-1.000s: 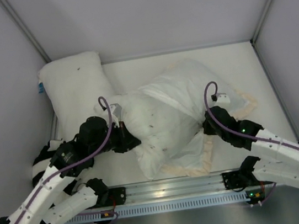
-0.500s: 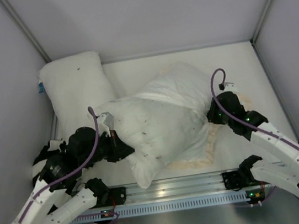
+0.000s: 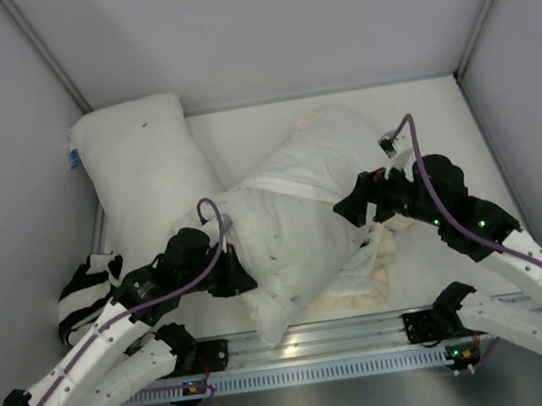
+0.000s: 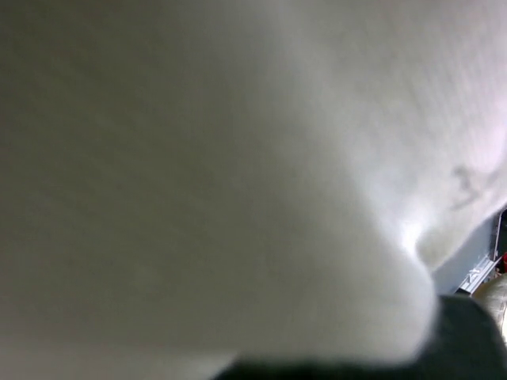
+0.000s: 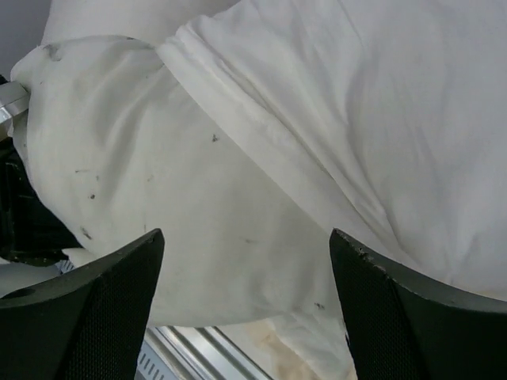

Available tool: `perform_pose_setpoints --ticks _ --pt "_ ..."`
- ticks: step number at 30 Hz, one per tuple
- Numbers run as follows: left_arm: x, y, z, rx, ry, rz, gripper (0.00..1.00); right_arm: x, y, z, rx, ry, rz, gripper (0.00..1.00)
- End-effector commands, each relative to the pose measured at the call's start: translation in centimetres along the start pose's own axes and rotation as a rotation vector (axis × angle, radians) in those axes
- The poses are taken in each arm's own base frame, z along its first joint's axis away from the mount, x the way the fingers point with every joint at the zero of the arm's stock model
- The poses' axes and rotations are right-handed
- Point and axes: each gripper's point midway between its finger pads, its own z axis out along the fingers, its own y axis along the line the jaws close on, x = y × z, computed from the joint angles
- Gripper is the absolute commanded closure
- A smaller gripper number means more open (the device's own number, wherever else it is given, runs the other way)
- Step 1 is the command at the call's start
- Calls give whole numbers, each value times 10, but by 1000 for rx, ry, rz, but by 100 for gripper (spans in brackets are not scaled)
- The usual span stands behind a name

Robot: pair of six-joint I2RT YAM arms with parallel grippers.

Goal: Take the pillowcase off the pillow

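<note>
Since the pillow (image 3: pixel 282 247) lay on the surface (image 3: pixel 241 131) w/ its near, specked half bare and its far half inside the cream pillowcase (image 3: pixel 330 154), the 2 arms looked set to work opposite ends: 1 anchoring, 1 dragging the cover off. Left claw (image 3: pixel 232 271) was pressed into the pillow's left end, but its wrist cam showed only white cloth; the claw was nearly shut, gripping the pillow. Right claw (image 5: pixel 245 237) gaped wide, holding nothing, facing where pillowcase met bare pillow.
</note>
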Motion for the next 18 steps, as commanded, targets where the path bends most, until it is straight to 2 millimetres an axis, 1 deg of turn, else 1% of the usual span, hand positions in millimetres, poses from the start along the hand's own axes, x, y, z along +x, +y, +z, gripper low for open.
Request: perform_pose_setpoints --ticks 1,2,3,4,5,6,7,8,9,10,11,12,13,15,16,18 --pt "-22 -20 -6 89 -99 40 100 -23 32 33 -44 32 -131 19" --pt "-23 -22 -7 95 -101 37 100 -32 30 40 -4 13 -178 19" --pt "-22 -23 -8 102 -100 35 100 -51 40 43 -5 -13 -205 19" --pt "-21 -24 -9 106 -101 24 100 -44 41 62 10 35 -230 18" --pt "-21 -25 -10 113 -99 19 100 -51 39 70 32 31 -264 18" --pt "-20 -26 -10 120 -98 14 100 -65 46 73 33 20 -280 18" --pt "-20 -27 -13 130 -104 10 100 -59 46 88 44 55 -301 18" --pt "-18 -26 -12 129 -103 8 100 -73 51 90 55 25 -323 18" --pt "-17 -26 -13 131 -105 3 100 -77 53 94 59 20 -336 18" --pt "-16 -25 -14 134 -113 3 100 -73 52 106 65 41 -347 18" --pt "-16 -25 -14 135 -114 0 100 -82 57 109 60 27 -366 18" --pt "-14 -24 -14 137 -110 -2 100 -81 56 115 67 36 -374 18" --pt "-13 -25 -14 145 -107 -8 100 -74 51 125 88 67 -381 18" --pt "-12 -27 -16 155 -104 -9 100 -70 49 133 113 85 -409 19" --pt "-12 -27 -16 156 -106 -8 100 -61 45 140 132 111 -421 19" --pt "-14 -29 -18 161 -110 -5 100 -48 48 145 139 133 -455 20"
